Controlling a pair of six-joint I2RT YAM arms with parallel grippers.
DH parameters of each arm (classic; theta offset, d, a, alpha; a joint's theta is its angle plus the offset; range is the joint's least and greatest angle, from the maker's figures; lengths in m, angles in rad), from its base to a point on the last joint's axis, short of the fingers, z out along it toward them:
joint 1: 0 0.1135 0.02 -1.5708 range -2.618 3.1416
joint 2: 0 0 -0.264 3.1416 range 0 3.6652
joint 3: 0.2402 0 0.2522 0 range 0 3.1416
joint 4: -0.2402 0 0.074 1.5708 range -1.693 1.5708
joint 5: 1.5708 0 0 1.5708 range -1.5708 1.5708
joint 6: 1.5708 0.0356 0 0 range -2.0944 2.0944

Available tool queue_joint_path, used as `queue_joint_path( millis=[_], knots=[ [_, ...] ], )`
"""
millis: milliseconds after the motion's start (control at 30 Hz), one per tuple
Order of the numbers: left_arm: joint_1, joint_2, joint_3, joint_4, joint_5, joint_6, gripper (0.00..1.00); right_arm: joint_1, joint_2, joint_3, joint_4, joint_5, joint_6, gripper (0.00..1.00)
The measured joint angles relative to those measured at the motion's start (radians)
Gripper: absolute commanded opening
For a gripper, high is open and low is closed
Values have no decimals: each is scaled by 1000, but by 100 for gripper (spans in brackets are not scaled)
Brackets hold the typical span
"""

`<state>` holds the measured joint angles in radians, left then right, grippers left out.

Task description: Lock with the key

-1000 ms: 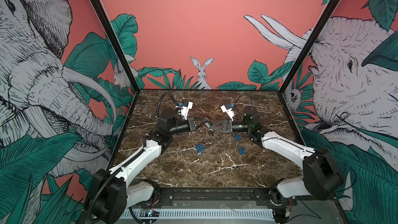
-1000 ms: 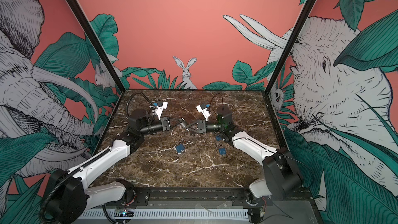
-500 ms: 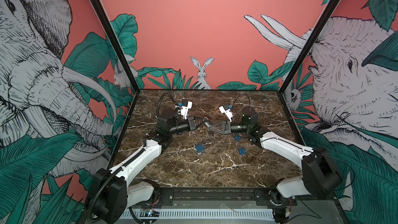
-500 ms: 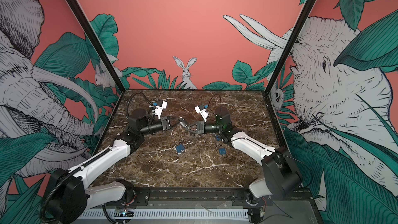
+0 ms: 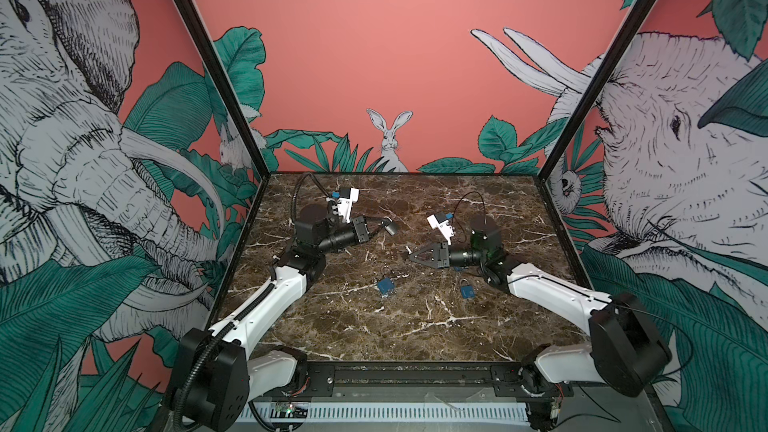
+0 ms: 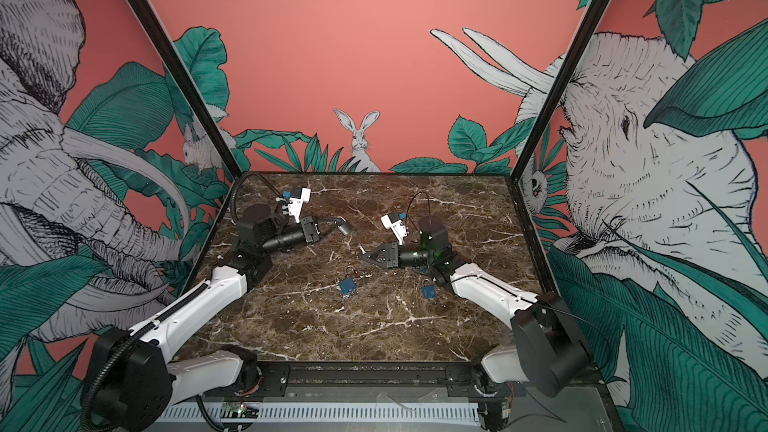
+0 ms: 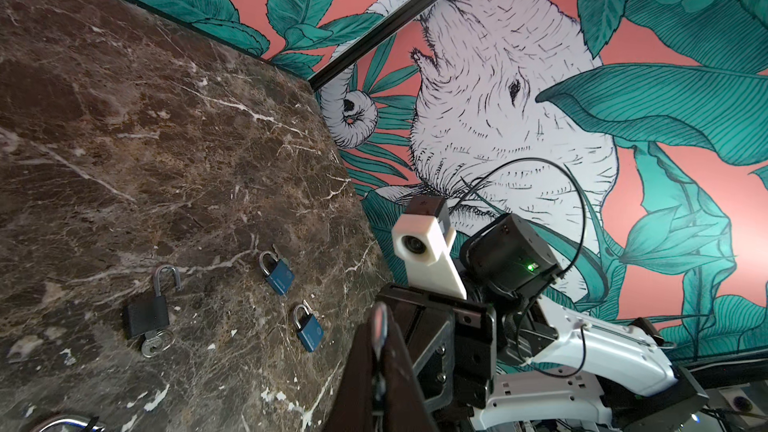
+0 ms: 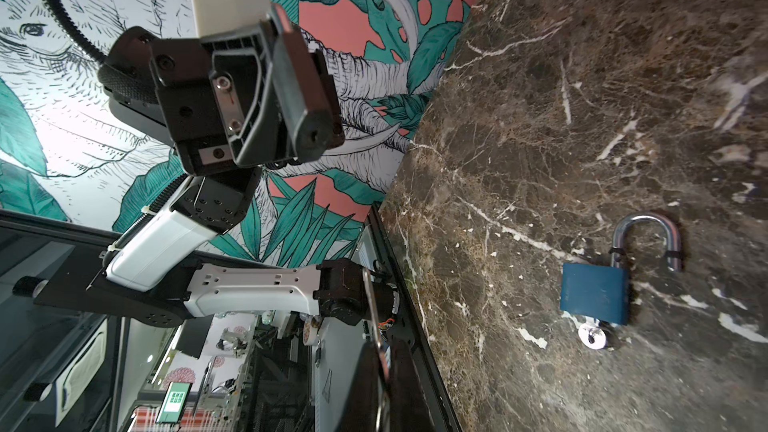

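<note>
Marble tabletop (image 5: 415,326), jungle-mural walls (image 5: 374,56). Left gripper (image 5: 380,224) clamped on dark padlock (image 5: 390,227), held clear of the marble, keyhole (image 8: 312,133) pointing at the right arm (image 5: 548,292). Right gripper (image 5: 409,252) pinched tight on the key (image 8: 371,301), blade poking past the fingertips. Dark padlock sits at 11 o'clock from the right gripper in both top views, near but apart. On the marble: open-shackle blue padlock (image 5: 385,285), second key (image 8: 595,336) in its base, at 7 o'clock from that gripper; closed blue padlock (image 5: 467,292) at 4 o'clock; second closed padlock (image 7: 278,276) partly under the right arm.
</note>
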<state>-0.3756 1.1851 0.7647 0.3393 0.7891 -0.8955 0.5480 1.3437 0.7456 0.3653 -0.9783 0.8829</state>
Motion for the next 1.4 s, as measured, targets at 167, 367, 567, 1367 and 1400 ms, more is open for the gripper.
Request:
queue_joint_path(
  millis=[167, 367, 567, 1367, 1400],
  knots=[
    [-45, 8, -10, -73, -1, 58, 0, -77, -101, 11, -226, 109, -133, 0],
    [-211, 94, -19, -131, -44, 105, 0, -175, -203, 5, -457, 233, -247, 0],
    [-327, 203, -14, -165, -106, 132, 0, -248, -326, -42, -632, 328, -314, 0],
    [-537, 630, 202, -230, -229, 115, 0, -267, -486, -175, -812, 412, -364, 0],
    [-539, 640, 202, -225, -229, 105, 0, -267, -486, -178, -811, 412, -364, 0]
  ],
)
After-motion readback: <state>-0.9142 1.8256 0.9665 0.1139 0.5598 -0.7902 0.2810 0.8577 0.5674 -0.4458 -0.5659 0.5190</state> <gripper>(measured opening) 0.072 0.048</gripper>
